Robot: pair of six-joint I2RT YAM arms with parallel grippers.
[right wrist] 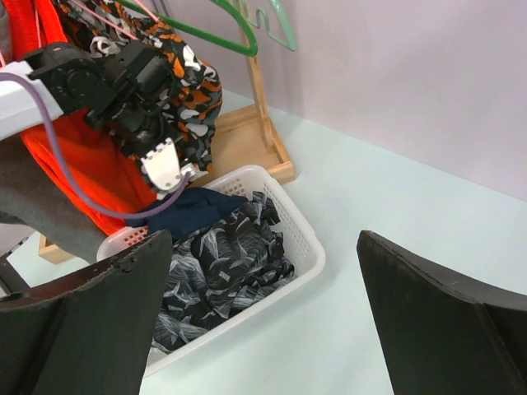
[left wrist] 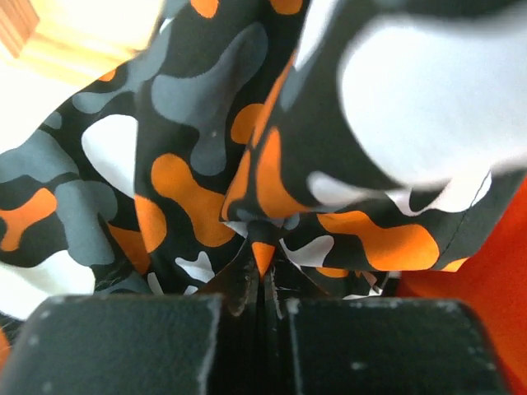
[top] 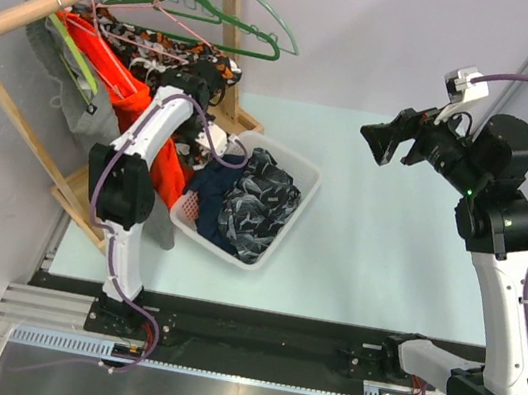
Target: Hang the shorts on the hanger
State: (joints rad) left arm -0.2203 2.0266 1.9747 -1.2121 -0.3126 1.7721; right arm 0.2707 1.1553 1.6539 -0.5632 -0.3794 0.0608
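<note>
Matte black left gripper (left wrist: 263, 284) pinched on floppy, creased, blob-printed shorts (left wrist: 189, 189)

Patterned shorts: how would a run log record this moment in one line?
left jaws: shut on dark cloth shorts with orange, white, grey blobs | right jaws: open, empty, away from wooden rack

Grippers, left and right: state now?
Left gripper: shut on the floppy dark cloth shorts printed with orange, white and grey blobs.
Right gripper: open, empty.
</note>
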